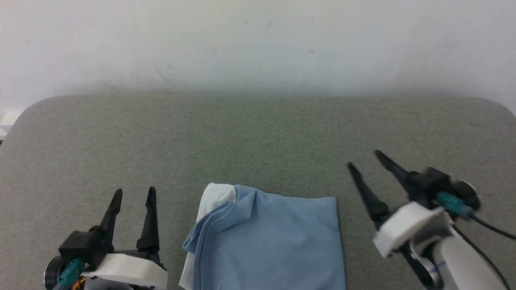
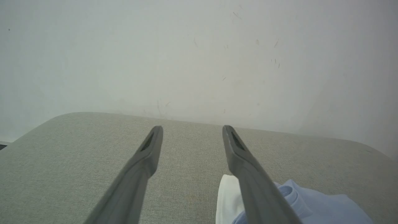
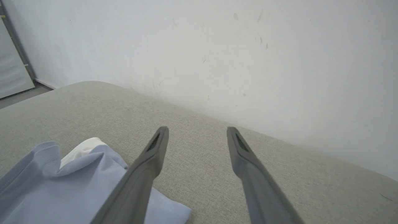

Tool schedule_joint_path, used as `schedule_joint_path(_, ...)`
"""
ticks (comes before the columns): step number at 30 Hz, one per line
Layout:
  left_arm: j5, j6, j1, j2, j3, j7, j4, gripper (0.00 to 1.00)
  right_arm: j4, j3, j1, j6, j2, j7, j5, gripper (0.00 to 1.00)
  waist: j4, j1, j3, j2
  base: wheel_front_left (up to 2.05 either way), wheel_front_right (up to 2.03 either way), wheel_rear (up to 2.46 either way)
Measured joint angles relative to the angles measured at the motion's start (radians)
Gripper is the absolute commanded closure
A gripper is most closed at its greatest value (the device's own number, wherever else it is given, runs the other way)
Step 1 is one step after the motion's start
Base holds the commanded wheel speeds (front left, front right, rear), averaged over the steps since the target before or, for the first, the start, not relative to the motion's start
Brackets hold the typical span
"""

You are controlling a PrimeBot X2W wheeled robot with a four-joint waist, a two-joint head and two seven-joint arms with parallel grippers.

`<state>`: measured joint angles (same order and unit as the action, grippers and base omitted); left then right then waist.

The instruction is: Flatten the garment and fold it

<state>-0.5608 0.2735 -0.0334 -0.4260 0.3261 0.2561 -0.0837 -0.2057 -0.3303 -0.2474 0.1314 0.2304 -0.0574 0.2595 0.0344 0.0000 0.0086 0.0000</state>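
Observation:
The garment (image 1: 270,237), a light blue shirt with a white collar edge, lies folded into a compact rectangle at the front centre of the grey table (image 1: 258,137). Its white part peeks out at the far left corner. My left gripper (image 1: 134,194) stands open to the left of it, apart from the cloth, fingers pointing away from me. To the right of the garment my right gripper (image 1: 365,159) is open too, raised and tilted leftward. The left wrist view has the garment (image 2: 311,205) at the lower right beside the open left gripper (image 2: 192,128). In the right wrist view the garment (image 3: 62,186) lies lower left of the open right gripper (image 3: 197,129).
A pale wall (image 1: 258,44) rises right behind the table's rounded far edge. Bare grey tabletop stretches beyond the garment and to both sides. A strip of floor and a pale panel (image 3: 12,74) show at the far left in the right wrist view.

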Motion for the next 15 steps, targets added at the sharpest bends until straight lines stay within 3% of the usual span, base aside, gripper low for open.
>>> schedule_joint_path(4, 0.022, 0.0, -0.013, 0.006, -0.025, 0.001, 0.002, 0.0, 0.137, 0.172, 0.155, 0.0, -0.03, 0.006, -0.067, 0.0, -0.024, 0.0, -0.001, 0.0, 0.0, 0.0, 0.0)
schedule_joint_path(8, 0.037, -0.008, -0.033, 0.013, -0.049, 0.001, 0.011, 0.0, 0.257, 0.271, 0.268, 0.0, -0.075, 0.028, -0.098, 0.0, -0.047, -0.0001, -0.001, 0.0, 0.0, 0.0, 0.0)
schedule_joint_path(15, 0.062, -0.026, -0.055, 0.038, -0.089, 0.001, 0.027, 0.0, 0.36, 0.441, 0.38, 0.0, -0.141, 0.091, -0.057, 0.0, -0.069, -0.0001, -0.011, 0.0, 0.0, 0.0, 0.0)
